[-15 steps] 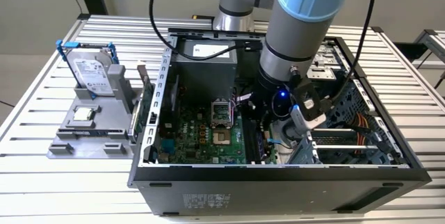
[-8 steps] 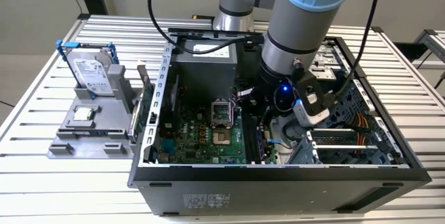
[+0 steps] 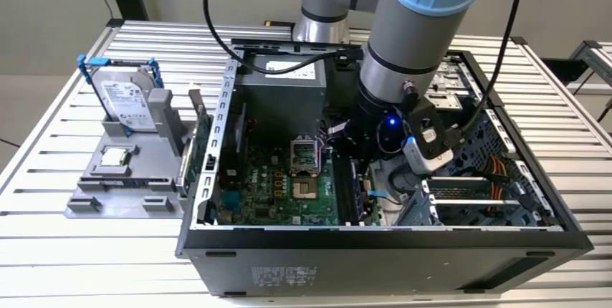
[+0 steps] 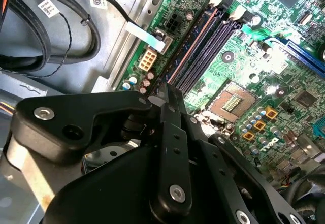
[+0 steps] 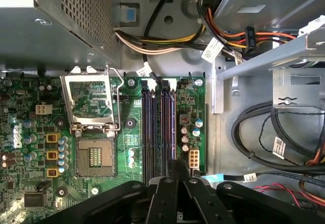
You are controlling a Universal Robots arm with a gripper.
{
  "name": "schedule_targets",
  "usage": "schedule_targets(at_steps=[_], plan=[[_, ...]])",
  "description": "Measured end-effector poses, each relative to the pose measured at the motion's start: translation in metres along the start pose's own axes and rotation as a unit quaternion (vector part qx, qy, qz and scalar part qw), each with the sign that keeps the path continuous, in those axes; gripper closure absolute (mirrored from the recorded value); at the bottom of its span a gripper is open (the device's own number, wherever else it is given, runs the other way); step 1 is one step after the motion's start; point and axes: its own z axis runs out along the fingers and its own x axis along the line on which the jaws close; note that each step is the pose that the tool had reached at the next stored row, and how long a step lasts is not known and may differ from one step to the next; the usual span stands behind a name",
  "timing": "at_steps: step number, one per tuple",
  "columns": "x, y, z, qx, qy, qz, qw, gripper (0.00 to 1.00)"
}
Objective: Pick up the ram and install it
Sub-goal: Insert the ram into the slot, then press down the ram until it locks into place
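Exterior view: one open computer case lies on the slatted aluminium table. The arm enters it from 12 o'clock and reaches down at about 2 o'clock of the motherboard. Case contents, counted: one motherboard, one power supply at its 12 o'clock, and one metal drive cage at its 3 o'clock. There is also a bundle of coloured cables between supply and cage. On the board, the first wrist view shows one CPU socket, load plate lifted, and four long dark memory slots side by side. The gripper sits over about the middle of the slots. Its two fingers are drawn together with barely a gap. In the second wrist view they pinch a thin strip seen edge-on, the ram. It runs out from the tips in line with the slot nearest the cage. Whether it is seated I cannot tell. At 9 o'clock of the case stands one grey fixture. It holds one hard drive with blue rails, upright, one processor chip lying flat, and one green card on edge beside the case wall.
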Motion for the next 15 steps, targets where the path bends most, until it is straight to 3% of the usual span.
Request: schedule_targets(at_steps=[15], plan=[[0.0000,0.0000,0.0000,-0.0009,0.0004,0.000,1.0000,1.00]])
